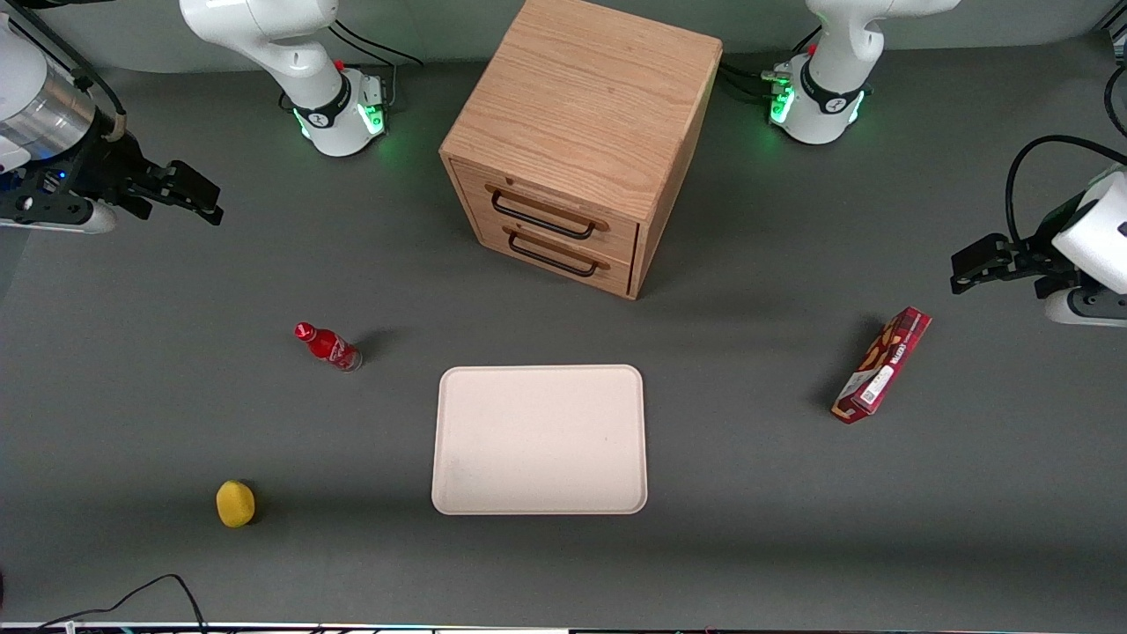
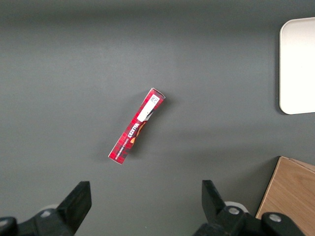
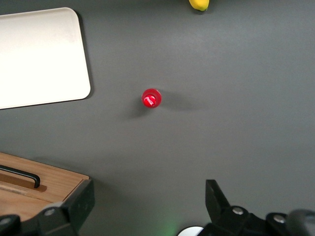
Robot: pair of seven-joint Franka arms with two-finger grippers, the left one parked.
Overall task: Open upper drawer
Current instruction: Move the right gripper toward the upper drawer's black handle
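Note:
The wooden cabinet (image 1: 585,114) stands on the grey table, farther from the front camera than the tray. Its upper drawer (image 1: 555,204) is shut, with a thin black wire handle (image 1: 541,217). The bottom drawer (image 1: 563,255) below it is shut too. My gripper (image 1: 198,195) hangs open and empty above the table toward the working arm's end, well apart from the cabinet. In the right wrist view the gripper (image 3: 147,196) is wide open over bare table, with a corner of the cabinet (image 3: 54,184) and one black handle (image 3: 22,175) beside one finger (image 3: 81,199).
A white tray (image 1: 539,438) lies in front of the cabinet. A red bottle (image 1: 327,346) stands between my gripper and the tray, and a yellow lemon (image 1: 235,504) lies nearer the front camera. A red box (image 1: 882,364) lies toward the parked arm's end.

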